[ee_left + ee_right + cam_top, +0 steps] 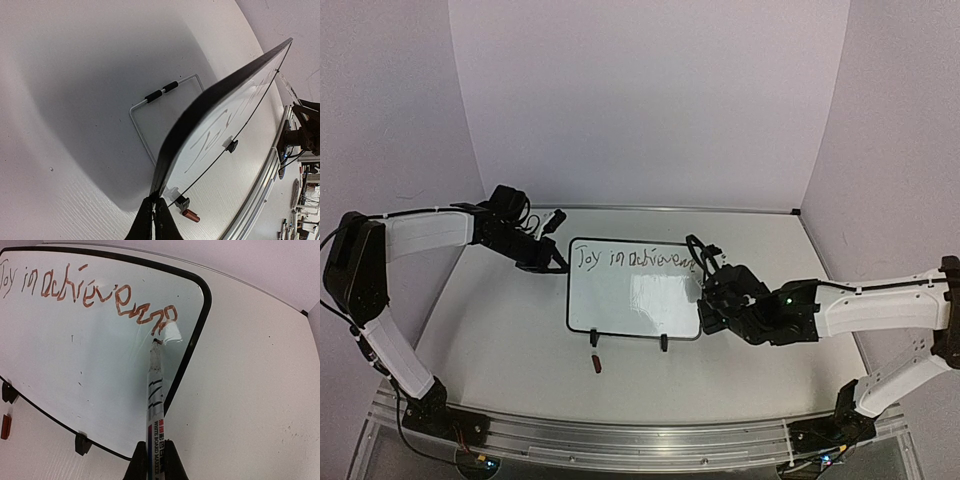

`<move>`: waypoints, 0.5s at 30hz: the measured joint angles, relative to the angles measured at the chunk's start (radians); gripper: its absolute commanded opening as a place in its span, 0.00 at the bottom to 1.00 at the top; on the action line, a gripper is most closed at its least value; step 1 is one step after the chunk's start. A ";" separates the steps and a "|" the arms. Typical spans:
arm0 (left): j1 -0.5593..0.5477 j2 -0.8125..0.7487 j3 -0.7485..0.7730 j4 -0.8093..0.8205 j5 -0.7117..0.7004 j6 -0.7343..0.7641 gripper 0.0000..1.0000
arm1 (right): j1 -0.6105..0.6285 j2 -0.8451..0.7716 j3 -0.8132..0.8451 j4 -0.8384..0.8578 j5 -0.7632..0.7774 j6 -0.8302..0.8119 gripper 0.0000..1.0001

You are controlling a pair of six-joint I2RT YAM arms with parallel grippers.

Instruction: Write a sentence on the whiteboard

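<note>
Small glossy white whiteboard with thin black frame stands mid-bench on two black clip feet. Its long axis runs 9 to 3 o'clock and its face looks toward 6 o'clock. A white wire stand sits behind it. Red writing runs along the top edge. My left hand pinches the frame at its 10 o'clock corner. My right hand, at 3 o'clock, pinches a white marker pen, its tip touching the board near 2 o'clock. A small red cylinder lies at 7 o'clock.

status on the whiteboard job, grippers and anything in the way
Left gripper shut on whiteboard corner. Right gripper shut on marker, tip at end of red writing. Small red cap in front of board, not blocking.
</note>
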 measured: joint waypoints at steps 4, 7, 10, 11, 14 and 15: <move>0.000 0.000 0.000 0.000 0.000 0.000 0.03 | 0.000 0.000 0.000 0.000 0.003 0.001 0.00; 0.000 0.000 0.000 0.000 0.000 0.000 0.03 | 0.000 -0.001 0.000 0.000 0.007 0.005 0.00; 0.000 0.000 0.000 0.000 0.000 0.000 0.03 | 0.000 -0.006 0.000 -0.001 0.015 0.011 0.00; 0.000 0.000 0.000 0.000 0.000 0.000 0.03 | 0.000 -0.008 0.000 -0.002 0.019 0.012 0.00; 0.000 0.000 0.000 0.000 0.000 0.000 0.03 | 0.000 -0.013 0.000 -0.002 0.026 0.016 0.00; 0.000 0.000 0.000 0.000 0.000 0.000 0.03 | 0.000 -0.014 0.000 -0.003 0.028 0.017 0.00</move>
